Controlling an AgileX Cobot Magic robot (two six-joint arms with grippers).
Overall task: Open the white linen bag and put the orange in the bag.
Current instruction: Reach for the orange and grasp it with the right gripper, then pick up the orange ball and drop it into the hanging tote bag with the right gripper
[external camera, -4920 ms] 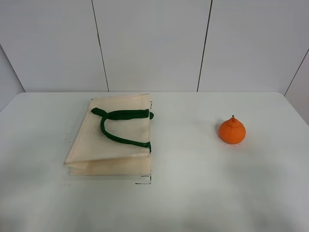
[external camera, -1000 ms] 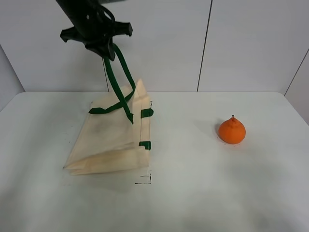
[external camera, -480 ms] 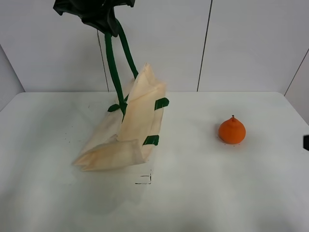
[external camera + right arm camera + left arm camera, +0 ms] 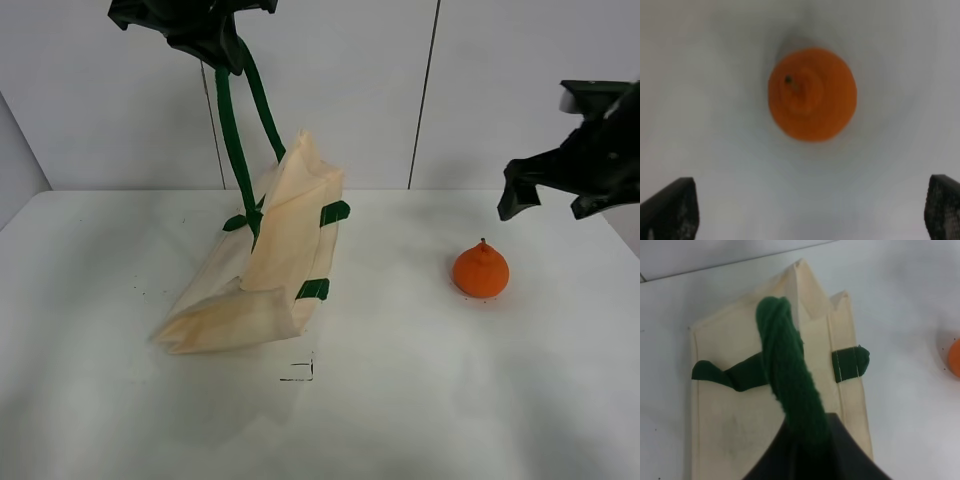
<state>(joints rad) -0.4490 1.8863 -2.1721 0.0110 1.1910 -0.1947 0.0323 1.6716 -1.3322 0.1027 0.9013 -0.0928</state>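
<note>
The left gripper (image 4: 222,45) is clenched on the dark green strap (image 4: 232,130), and the picture's top edge cuts off its upper part. The white linen bag (image 4: 270,260) hangs from the strap, tilted, with its lower edge on the table (image 4: 400,400), away from the table's edges. Whether its mouth is open cannot be told. Bare table separates it from the orange (image 4: 481,271), which sits on the right half. Above the orange hovers the right gripper (image 4: 553,203), spread wide, grasping nothing and cut off at the right edge.
</note>
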